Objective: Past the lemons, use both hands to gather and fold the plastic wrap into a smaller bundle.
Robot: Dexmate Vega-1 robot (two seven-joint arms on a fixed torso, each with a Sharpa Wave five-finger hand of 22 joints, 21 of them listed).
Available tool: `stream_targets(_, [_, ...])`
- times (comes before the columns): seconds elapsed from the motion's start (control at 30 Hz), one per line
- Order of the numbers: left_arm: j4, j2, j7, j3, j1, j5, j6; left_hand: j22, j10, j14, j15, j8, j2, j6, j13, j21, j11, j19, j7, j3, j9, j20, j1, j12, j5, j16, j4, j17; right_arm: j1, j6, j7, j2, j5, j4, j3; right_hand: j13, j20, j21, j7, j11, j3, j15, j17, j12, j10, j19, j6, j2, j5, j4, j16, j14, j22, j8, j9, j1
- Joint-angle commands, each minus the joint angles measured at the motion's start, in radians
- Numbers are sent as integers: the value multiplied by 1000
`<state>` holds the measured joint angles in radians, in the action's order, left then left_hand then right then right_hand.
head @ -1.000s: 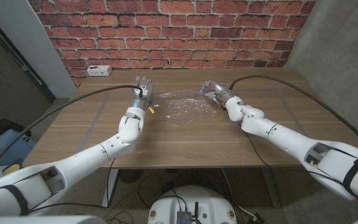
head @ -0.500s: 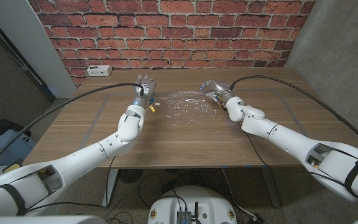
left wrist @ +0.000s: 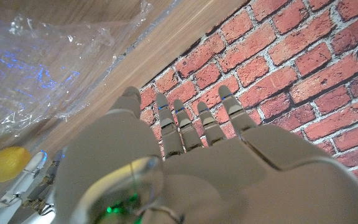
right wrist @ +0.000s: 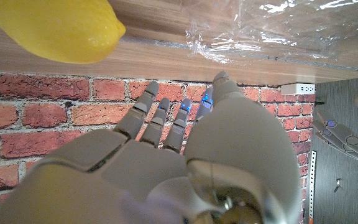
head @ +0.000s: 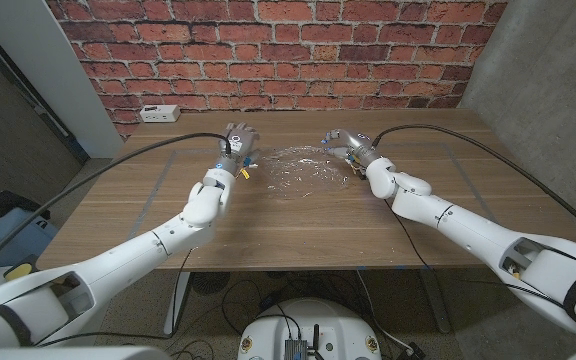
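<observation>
A crumpled sheet of clear plastic wrap [head: 298,172] lies on the wooden table [head: 298,235] between my two hands. My left hand [head: 238,140] stands at the wrap's left edge with its fingers straight and apart, holding nothing. My right hand [head: 347,146] stands at the wrap's right edge, also spread and holding nothing. A small yellow lemon [head: 244,170] lies by my right wrist. In the left wrist view, the wrap [left wrist: 36,68] spreads beyond my left hand [left wrist: 185,162], with a lemon [left wrist: 5,163] past it. In the right wrist view, a lemon [right wrist: 48,25] and the wrap [right wrist: 278,25] lie past my right hand [right wrist: 166,155].
A brick wall [head: 288,50] rises right behind the table's far edge. A white outlet box [head: 158,113] sits at the far left of the table. Black cables [head: 158,150] run along both arms. Bare wood stretches in front of the wrap.
Both hands have crept a little farther along the wrap's far corners, the left one slightly to the right. The wrap has barely shifted.
</observation>
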<state>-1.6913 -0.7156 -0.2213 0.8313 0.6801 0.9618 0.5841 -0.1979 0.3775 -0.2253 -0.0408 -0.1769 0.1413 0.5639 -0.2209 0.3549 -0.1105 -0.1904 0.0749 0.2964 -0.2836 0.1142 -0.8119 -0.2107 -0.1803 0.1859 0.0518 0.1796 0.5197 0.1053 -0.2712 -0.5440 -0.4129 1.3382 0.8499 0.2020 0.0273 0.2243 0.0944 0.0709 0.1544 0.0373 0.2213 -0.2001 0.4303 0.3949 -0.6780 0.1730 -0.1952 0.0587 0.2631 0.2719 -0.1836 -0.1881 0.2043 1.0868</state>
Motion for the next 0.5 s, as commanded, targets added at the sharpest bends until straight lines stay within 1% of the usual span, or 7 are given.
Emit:
stream_targets(0.03, [-73,-24,-5,-53,51,-86,-55,-6,-4,1,-21,3,0,-15,-4,-2,8,5,-5,-4,3,7,24,-1,4,5,-15,5,39,-34,35,-29,42,61,-33,5,3,4,-3,-15,8,89,8,0,-2,10,16,15,4,-23,6,13,-3,4,0,-28])
stream_targets(0.13, [-91,-33,2,-68,64,-115,-70,-6,-5,5,-17,3,-5,-23,-4,-3,8,8,-5,-11,9,10,39,-2,6,3,-21,5,47,-48,44,-36,50,72,-40,5,-9,4,-10,-20,17,84,11,1,-9,11,32,24,5,-38,6,16,-3,7,-1,-45])
stream_targets(0.23, [-110,-44,13,-80,75,-140,-90,-7,-11,10,-11,2,-15,-29,-4,-6,11,15,-7,-20,15,12,56,-1,8,2,-27,5,58,-50,45,-41,49,88,-45,5,-20,4,-11,-23,21,81,13,2,-14,10,38,24,6,-45,5,15,-3,7,-1,-55])
stream_targets(0.37, [-142,-61,33,-92,91,-162,-109,-7,-18,14,-8,-1,-41,-37,-4,-9,12,22,-11,-45,28,21,100,-1,9,2,-41,5,78,-42,48,-51,47,122,-52,5,-21,4,-12,-26,23,78,14,2,-16,10,43,23,6,-51,5,17,-3,7,-2,-63])
stream_targets(0.4, [-147,-65,38,-95,94,-168,-114,-7,-20,17,-5,-2,-46,-37,-4,-10,11,23,-10,-51,31,27,108,-1,8,1,-44,5,83,-40,49,-54,47,129,-55,5,-19,3,-13,-27,24,78,14,2,-17,9,44,23,6,-53,5,17,-3,6,-2,-65])
stream_targets(0.5, [-164,-73,51,-106,104,-185,-126,-8,-28,23,-1,-8,-60,-30,-4,-13,19,28,-9,-66,40,34,136,0,5,1,-54,5,97,-33,53,-60,50,150,-63,5,-12,3,-13,-27,27,79,14,1,-17,7,44,22,6,-56,5,19,-3,5,-2,-70])
